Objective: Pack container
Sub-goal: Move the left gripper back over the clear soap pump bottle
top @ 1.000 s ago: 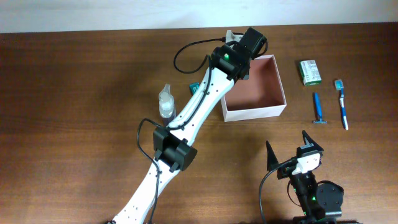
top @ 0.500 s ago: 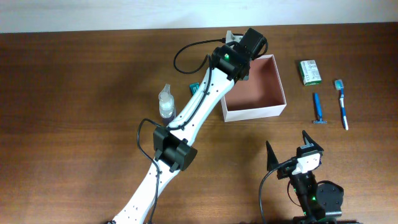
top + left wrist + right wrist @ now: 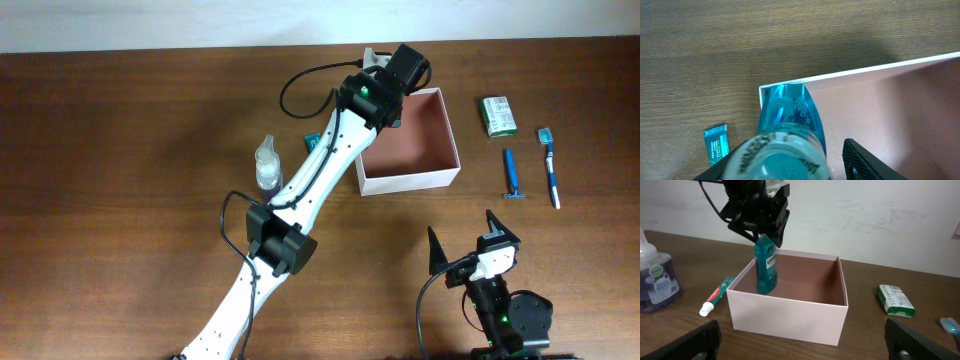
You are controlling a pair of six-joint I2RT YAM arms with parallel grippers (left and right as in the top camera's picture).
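The container (image 3: 415, 140) is a square box with white walls and a reddish-brown inside; it also shows in the left wrist view (image 3: 880, 115) and the right wrist view (image 3: 790, 317). A teal mouthwash bottle (image 3: 766, 270) stands in its far left corner and fills the lower middle of the left wrist view (image 3: 790, 125). My left gripper (image 3: 385, 85) (image 3: 785, 170) (image 3: 765, 235) straddles the bottle's cap, with a gap showing between the cap and one finger. My right gripper (image 3: 462, 240) (image 3: 805, 350) is wide open and empty, raised at the table's front, facing the container.
A toothpaste tube (image 3: 312, 140) (image 3: 716, 143) (image 3: 717, 296) lies left of the container. A clear soap bottle (image 3: 267, 165) (image 3: 655, 282) stands further left. A green-and-white packet (image 3: 498, 114) (image 3: 896, 300), a blue razor (image 3: 511, 174) and a toothbrush (image 3: 549, 165) lie to the right.
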